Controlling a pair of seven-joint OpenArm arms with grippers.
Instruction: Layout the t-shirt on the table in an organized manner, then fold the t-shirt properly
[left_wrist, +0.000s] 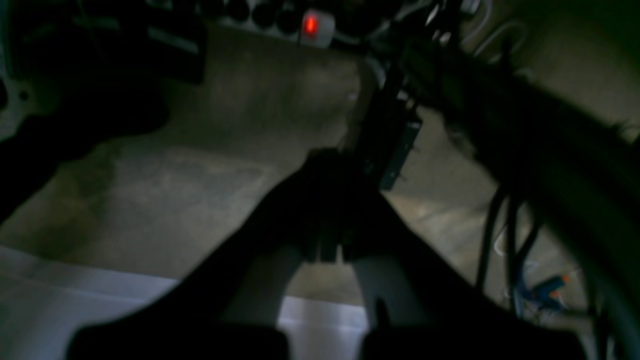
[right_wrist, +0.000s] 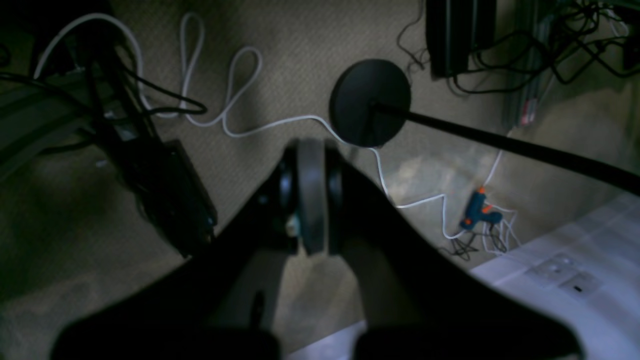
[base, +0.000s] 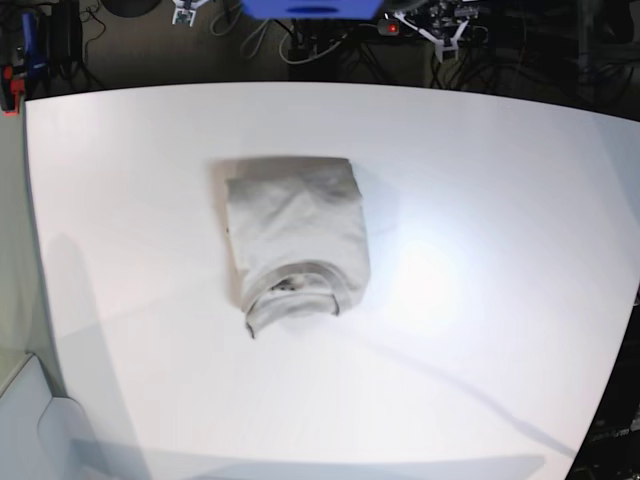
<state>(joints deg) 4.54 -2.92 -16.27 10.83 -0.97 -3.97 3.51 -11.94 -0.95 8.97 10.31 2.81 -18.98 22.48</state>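
Shirt (base: 295, 240) sits folded on the bench (base: 480, 200); both jaws closed, empty. Any reach could rumple it.

Both wrist views dark & blurred: left gripper (left_wrist: 327, 250) is only a black silhouette, fingertips hard to separate, and the clutter behind it at top and right can't be identified. Right gripper (right_wrist: 311, 200) is likewise soft, its base cut off by the bottom edge. In base view the left gripper shows at the top edge; the table (base: 480, 200) runs out of frame at bottom & right; the t-shirt (base: 295, 235) hides its folded-under sleeves.
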